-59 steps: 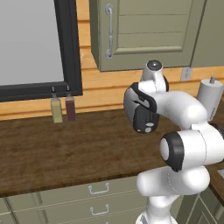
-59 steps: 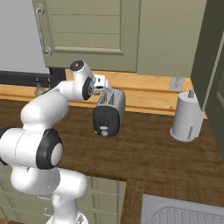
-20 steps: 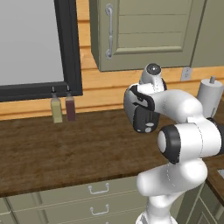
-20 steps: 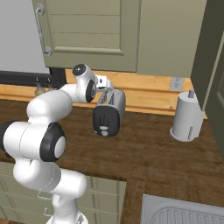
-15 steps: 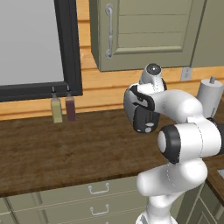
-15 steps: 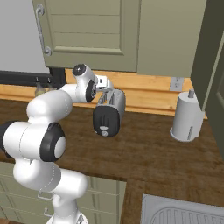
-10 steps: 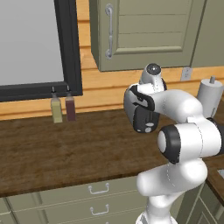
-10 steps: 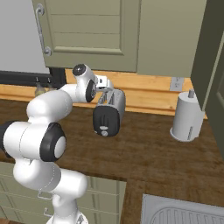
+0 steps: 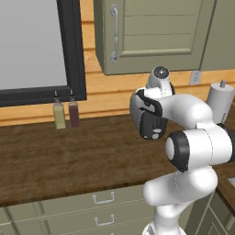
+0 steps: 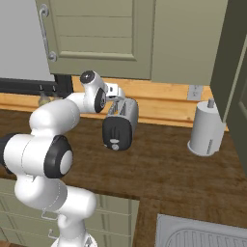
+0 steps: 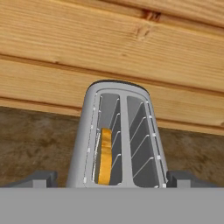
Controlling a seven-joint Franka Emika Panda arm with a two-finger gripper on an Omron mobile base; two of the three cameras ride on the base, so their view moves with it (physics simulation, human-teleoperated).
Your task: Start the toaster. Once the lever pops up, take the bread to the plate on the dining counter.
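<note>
The silver-grey toaster stands on the wood counter by the wall, its black end panel with the round knob facing me. From above, the toaster shows two slots, and the tan bread stands on edge in the left one. My gripper hangs open just over the toaster's top, one fingertip off each side, touching nothing. In the right base view the gripper sits right above the toaster's rear end. The plate and the dining counter are out of view.
A pale grey upright cylinder stands to the toaster's right, near an outlet. Two small bottles stand at the wall to the left, under a dark-framed window. A cabinet hangs overhead. A sink lies front right.
</note>
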